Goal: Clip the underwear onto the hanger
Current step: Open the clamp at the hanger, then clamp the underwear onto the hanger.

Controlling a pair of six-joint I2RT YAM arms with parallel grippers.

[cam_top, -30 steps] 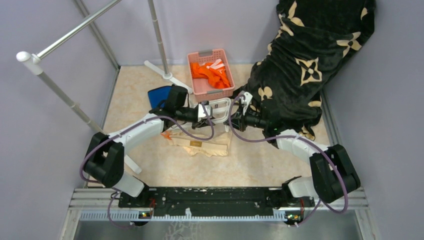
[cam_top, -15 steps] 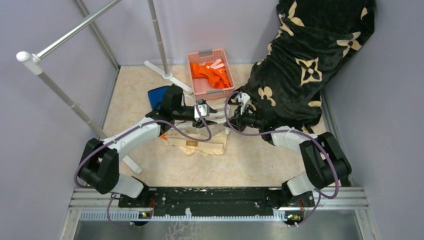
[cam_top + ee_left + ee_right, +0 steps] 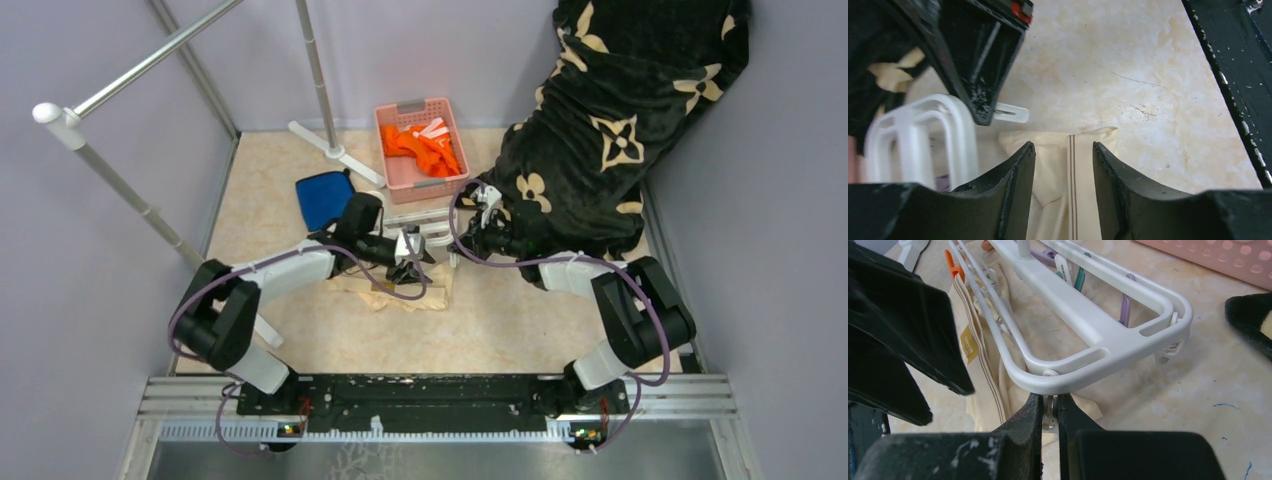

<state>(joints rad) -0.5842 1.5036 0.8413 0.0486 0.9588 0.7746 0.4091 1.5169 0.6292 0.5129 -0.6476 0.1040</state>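
Right gripper (image 3: 1049,414): jaws narrow, pinching a small white clip (image 3: 1049,405) that hangs under the end rail of the hanger (image 3: 1083,302), lower centre of the wrist view. Left gripper (image 3: 1063,150): jaws apart, holding nothing, poised over the striped waistband of the underwear (image 3: 1073,200), which lies on the table (image 3: 1128,75) beneath the hanger. Step in hand, as judged: grasp the waistband. Take one edge fold and bring it squarely to the clip's mouth.
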